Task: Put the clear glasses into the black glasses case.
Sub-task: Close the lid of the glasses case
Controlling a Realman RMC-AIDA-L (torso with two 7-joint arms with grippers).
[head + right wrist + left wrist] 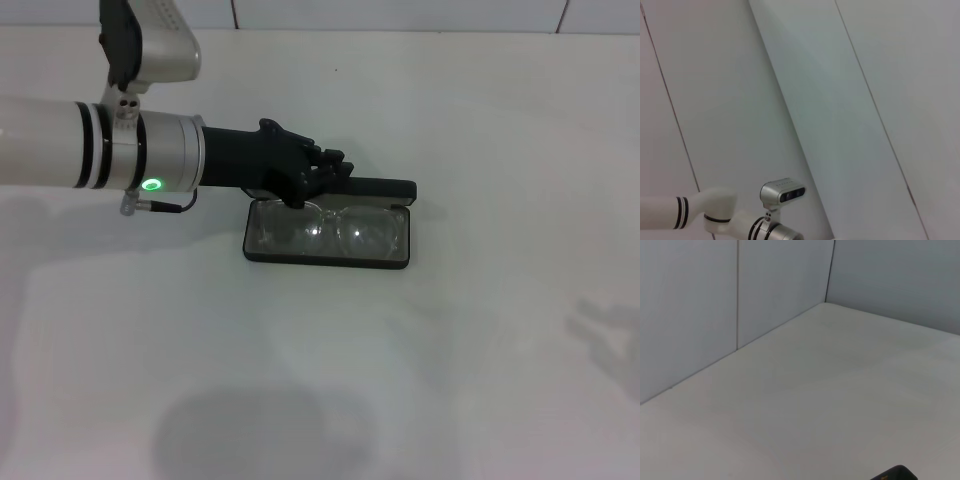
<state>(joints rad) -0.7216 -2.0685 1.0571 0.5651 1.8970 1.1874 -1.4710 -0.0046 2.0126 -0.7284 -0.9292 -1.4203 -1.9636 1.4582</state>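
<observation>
- The black glasses case (328, 240) lay open on the white table (470, 340), a bit past the middle of it.
- The clear glasses (335, 230) lay inside the case, flat on the lining, with the lens stretching from one end of the tray to the other.
- The lid of the case stood up along the far side, seen as a thin black strip.
- The left gripper (318, 175) reached in from the left side and sat at the far left part of the case, right over the lid edge and the end of the glasses.
- Its dark fingers (300, 190) pointed right, along the lid of the case, and I could not tell if they were pinched on anything or let go.
- A green light (152, 184) glowed on the silver wrist of the left arm.
- The left wrist view showed mostly bare table and grey wall panels (700, 315), with a small dark corner of the case (895, 473) at the edge of the picture.
- The right gripper was not seen anywhere; the right wrist view showed only wall panels and the left arm (715, 220) far off.
</observation>
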